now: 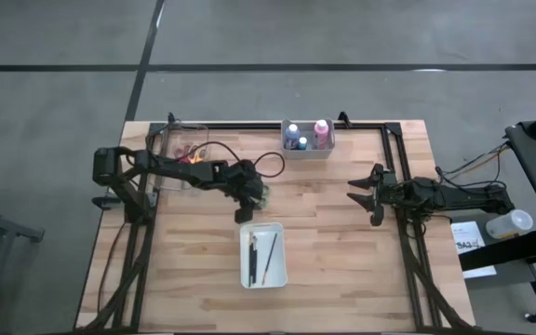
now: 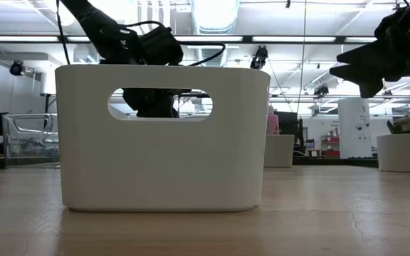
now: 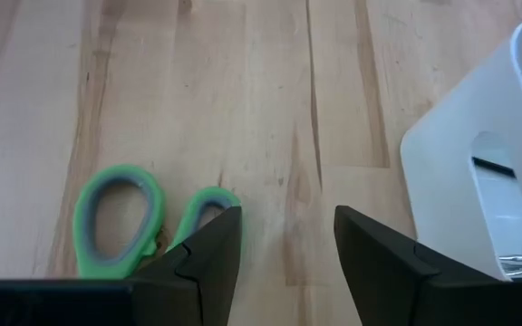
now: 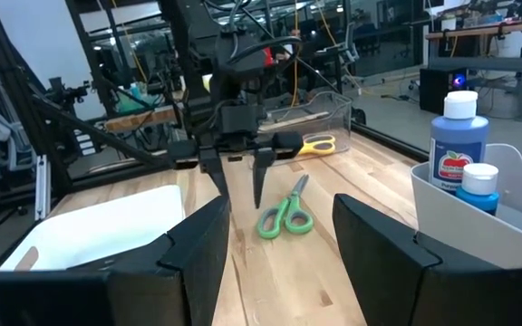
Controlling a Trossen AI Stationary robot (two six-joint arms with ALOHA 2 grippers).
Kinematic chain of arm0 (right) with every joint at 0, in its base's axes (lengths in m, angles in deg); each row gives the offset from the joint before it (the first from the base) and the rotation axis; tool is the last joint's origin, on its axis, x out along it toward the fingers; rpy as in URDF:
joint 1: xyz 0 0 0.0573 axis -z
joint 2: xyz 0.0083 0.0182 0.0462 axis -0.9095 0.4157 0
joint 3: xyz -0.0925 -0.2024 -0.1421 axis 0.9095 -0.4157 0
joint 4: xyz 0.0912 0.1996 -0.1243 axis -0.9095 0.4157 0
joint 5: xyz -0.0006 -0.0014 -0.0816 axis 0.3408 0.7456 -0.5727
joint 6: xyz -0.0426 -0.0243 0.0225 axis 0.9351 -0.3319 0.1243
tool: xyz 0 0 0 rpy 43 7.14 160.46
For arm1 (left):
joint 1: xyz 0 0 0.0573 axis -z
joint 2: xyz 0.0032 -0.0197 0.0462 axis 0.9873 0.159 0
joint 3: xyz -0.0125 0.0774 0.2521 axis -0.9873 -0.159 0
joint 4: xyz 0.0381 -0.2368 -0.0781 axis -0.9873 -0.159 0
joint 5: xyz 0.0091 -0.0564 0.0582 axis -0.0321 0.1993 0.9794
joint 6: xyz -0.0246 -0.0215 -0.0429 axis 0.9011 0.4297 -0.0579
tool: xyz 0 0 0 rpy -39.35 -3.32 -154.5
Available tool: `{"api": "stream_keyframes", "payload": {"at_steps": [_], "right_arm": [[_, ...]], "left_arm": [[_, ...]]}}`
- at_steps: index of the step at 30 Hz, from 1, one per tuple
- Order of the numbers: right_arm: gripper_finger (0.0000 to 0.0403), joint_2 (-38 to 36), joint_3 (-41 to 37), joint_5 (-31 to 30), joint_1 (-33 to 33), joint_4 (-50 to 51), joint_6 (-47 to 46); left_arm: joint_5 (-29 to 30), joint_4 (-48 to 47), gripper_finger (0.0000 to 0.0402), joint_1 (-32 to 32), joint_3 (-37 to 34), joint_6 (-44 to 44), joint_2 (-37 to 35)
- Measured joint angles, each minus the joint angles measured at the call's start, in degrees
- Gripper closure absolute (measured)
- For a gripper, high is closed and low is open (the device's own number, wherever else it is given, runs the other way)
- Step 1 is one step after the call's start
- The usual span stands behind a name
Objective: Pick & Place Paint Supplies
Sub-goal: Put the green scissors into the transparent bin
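Green-handled scissors (image 4: 285,215) lie flat on the table (image 1: 342,242), just beside the white bin (image 1: 263,254), awaiting pickup.

White bin first: it sits close, so descend clear of its rim. Left gripper (image 4: 241,169) hangs over the scissors, fingers spread and empty; I judge it should shift sideways until the handle loops sit between the tips. Right gripper (image 1: 365,193) waits well apart, fingers spread, holding nothing.
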State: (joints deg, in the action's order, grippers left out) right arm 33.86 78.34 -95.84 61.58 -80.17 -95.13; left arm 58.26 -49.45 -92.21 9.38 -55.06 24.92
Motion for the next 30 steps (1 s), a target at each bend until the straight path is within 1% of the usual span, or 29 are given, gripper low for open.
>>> {"api": "stream_keyframes", "payload": {"at_steps": [5,12,18,24,30], "right_arm": [[0.0209,0.0,0.0,0.0,0.0,0.0,0.0],[0.0209,0.0,0.0,0.0,0.0,0.0,0.0],[0.0209,0.0,0.0,-0.1,0.0,0.0,0.0],[0.0209,0.0,0.0,-0.2,0.0,0.0,0.0],[0.0209,0.0,0.0,-0.2,0.0,0.0,0.0]], "left_arm": [[0.1,-0.2,0.0214,-0.1,-0.1,-1.5,0.1],[0.6,0.9,0.0214,-0.2,-2.9,-1.6,0.1],[4.0,3.7,0.0214,-0.5,-5.2,-1.7,0.1],[4.1,7.0,0.0214,-1.4,-7.5,-1.9,0.1],[4.1,7.8,0.0214,-2.6,-9.6,-1.7,0.1]]}}
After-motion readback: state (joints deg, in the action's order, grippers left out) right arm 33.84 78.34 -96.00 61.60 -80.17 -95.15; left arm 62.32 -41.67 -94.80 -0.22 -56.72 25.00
